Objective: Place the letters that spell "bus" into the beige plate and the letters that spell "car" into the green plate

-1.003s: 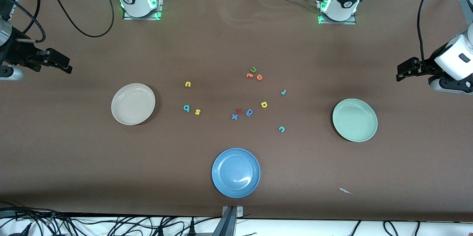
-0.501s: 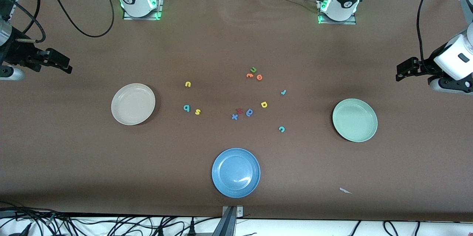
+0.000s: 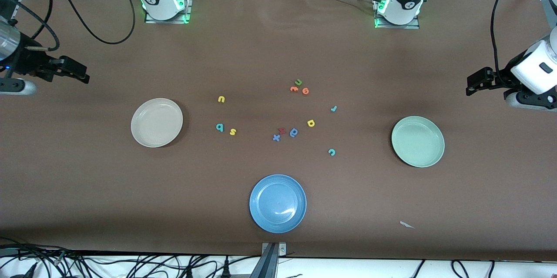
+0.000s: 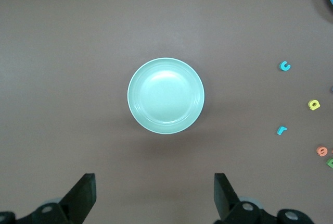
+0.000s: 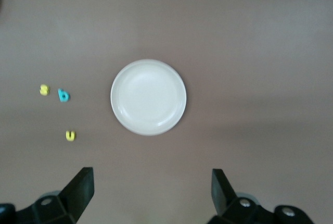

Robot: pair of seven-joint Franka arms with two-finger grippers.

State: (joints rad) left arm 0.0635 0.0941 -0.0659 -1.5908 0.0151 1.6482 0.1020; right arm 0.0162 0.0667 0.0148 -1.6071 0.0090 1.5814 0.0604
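Observation:
The beige plate (image 3: 156, 122) (image 5: 148, 97) lies toward the right arm's end, the green plate (image 3: 417, 141) (image 4: 166, 96) toward the left arm's end. Beside the beige plate lie a yellow "u" (image 3: 221, 99) (image 5: 71, 135), a teal "b" (image 3: 219, 127) (image 5: 63, 96) and a yellow "s" (image 3: 233, 131) (image 5: 44, 90). Closer to the green plate lie a teal "r" (image 3: 333, 108) (image 4: 281, 129), a yellow "a" (image 3: 310, 123) (image 4: 314, 104) and a teal "c" (image 3: 331, 152) (image 4: 284, 66). My right gripper (image 3: 80, 74) (image 5: 152, 176) and left gripper (image 3: 472, 86) (image 4: 154, 178) hang open and empty over the table's ends.
A blue plate (image 3: 277, 203) sits nearest the front camera, mid-table. A green "u" (image 3: 298, 82), two orange letters (image 3: 300, 90), a red letter (image 3: 281, 130), a blue "x" (image 3: 276, 138) and a blue rounded letter (image 3: 293, 132) lie among the others. A paper scrap (image 3: 406, 224) lies near the front edge.
My right gripper has shifted slightly toward the middle of the table. The left arm, the plates and the letters have not moved.

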